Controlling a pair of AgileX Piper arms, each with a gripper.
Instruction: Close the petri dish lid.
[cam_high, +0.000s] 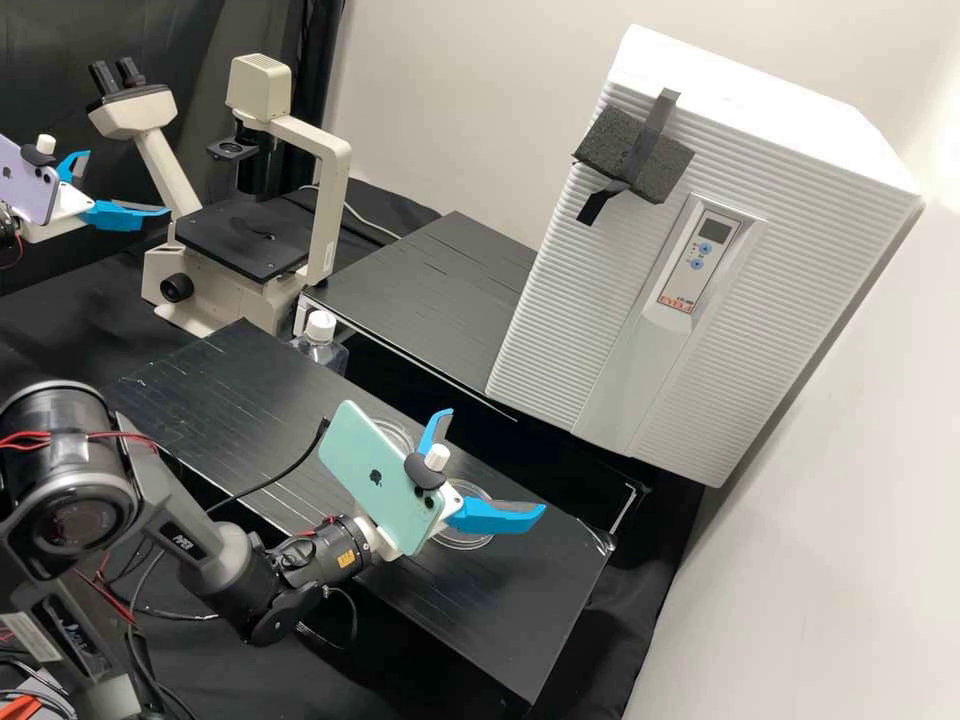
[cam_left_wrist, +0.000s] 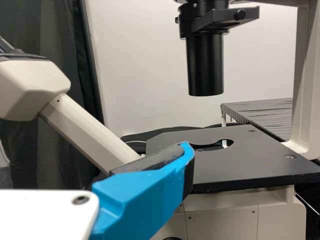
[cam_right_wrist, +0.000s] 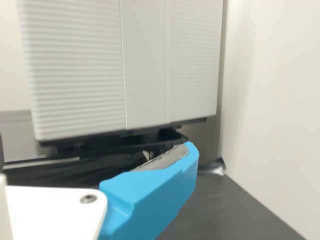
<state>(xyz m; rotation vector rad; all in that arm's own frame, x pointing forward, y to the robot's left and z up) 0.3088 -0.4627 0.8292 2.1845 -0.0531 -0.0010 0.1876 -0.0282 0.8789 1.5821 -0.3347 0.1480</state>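
Note:
In the high view, two clear round petri dish pieces lie on the black bench: one (cam_high: 400, 430) partly behind the phone on my right arm, the other (cam_high: 468, 544) beneath the right gripper. Which is the lid I cannot tell. My right gripper (cam_high: 495, 461) is over the bench, its blue fingers spread with nothing between them. At the upper left, by the microscope, my left gripper (cam_high: 128, 182) stands open and empty. One blue finger of the left gripper (cam_left_wrist: 145, 192) shows in the left wrist view, and one of the right gripper (cam_right_wrist: 152, 192) in the right wrist view.
A microscope (cam_high: 255, 235) stands at the back left, with a clear bottle (cam_high: 320, 340) in front of it. The big white ribbed incubator (cam_high: 700, 260) rises behind the bench (cam_high: 540, 610), near the right wall. A black cable crosses the bench's left part.

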